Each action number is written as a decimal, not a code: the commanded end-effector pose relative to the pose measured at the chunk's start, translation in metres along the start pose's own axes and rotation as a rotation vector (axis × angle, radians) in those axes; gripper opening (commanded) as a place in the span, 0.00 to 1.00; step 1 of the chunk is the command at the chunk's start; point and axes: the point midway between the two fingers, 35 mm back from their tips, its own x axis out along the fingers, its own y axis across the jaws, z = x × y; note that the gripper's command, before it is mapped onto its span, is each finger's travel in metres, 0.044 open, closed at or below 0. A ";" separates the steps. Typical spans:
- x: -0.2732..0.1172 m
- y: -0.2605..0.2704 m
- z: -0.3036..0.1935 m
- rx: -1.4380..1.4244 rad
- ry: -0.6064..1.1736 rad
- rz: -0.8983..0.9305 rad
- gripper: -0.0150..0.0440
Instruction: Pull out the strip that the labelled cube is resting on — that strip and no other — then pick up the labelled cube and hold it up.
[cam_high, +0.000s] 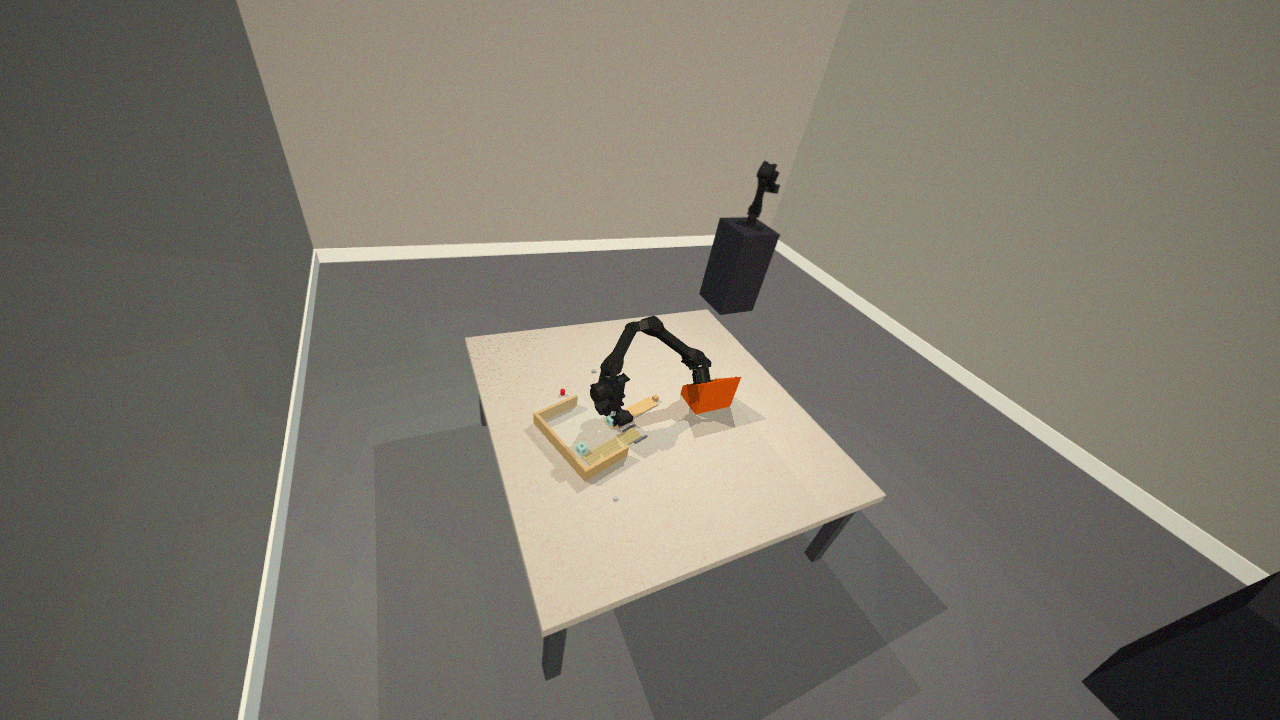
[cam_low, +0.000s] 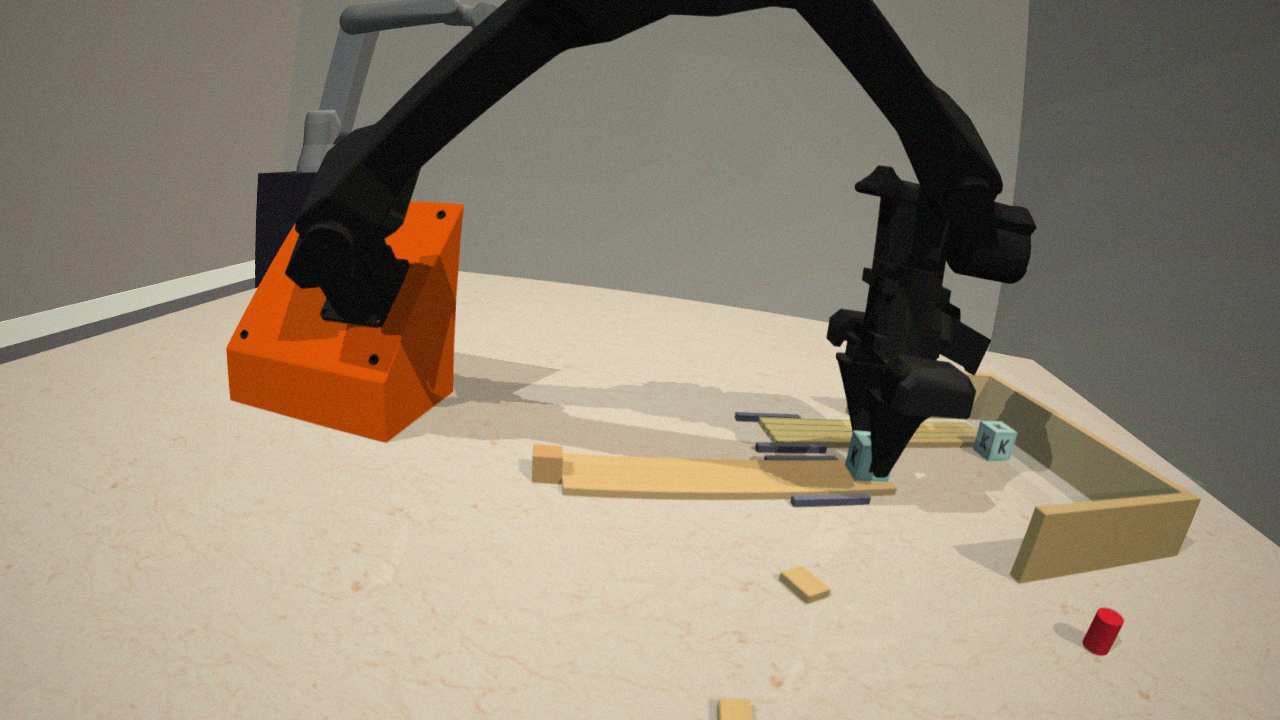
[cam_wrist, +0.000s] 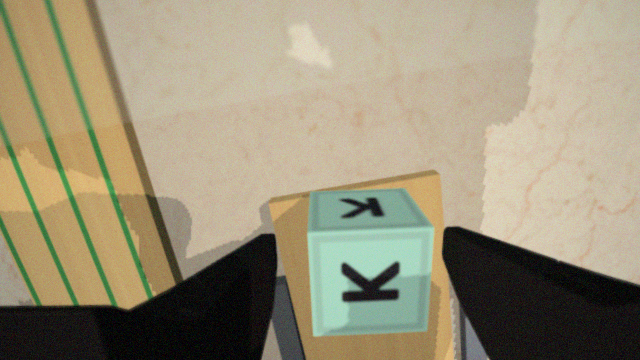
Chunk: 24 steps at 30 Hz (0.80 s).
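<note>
A teal cube marked K (cam_high: 611, 420) (cam_low: 859, 454) (cam_wrist: 370, 280) rests near the far end of a plain wooden strip (cam_high: 642, 408) (cam_low: 680, 476) (cam_wrist: 375, 350). My gripper (cam_low: 871, 456) (cam_wrist: 359, 244) is partly open, with one finger on each side of this cube. The wrist view shows a gap between each finger and the cube. A wooden strip with green lines (cam_high: 608, 445) (cam_low: 805, 431) (cam_wrist: 75, 165) lies to one side. A second teal cube marked K (cam_high: 581, 448) (cam_low: 994, 440) stands by its far end; I cannot tell whether it touches that strip.
A small wooden block (cam_high: 655, 397) (cam_low: 546, 463) is at the plain strip's near end. Dark rails (cam_low: 830, 499) (cam_wrist: 286, 315) flank the strips. A low wooden wall (cam_high: 559, 443) (cam_low: 1100, 537) stands beyond the cubes. A red cylinder (cam_high: 562, 392) (cam_low: 1102, 631) and wooden chip (cam_low: 804, 583) lie outside.
</note>
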 end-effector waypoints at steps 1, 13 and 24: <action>0.005 0.000 -0.001 -0.006 0.001 -0.005 0.68; 0.002 0.000 0.000 0.000 0.001 0.000 0.42; -0.020 0.004 -0.029 -0.004 0.002 0.000 0.25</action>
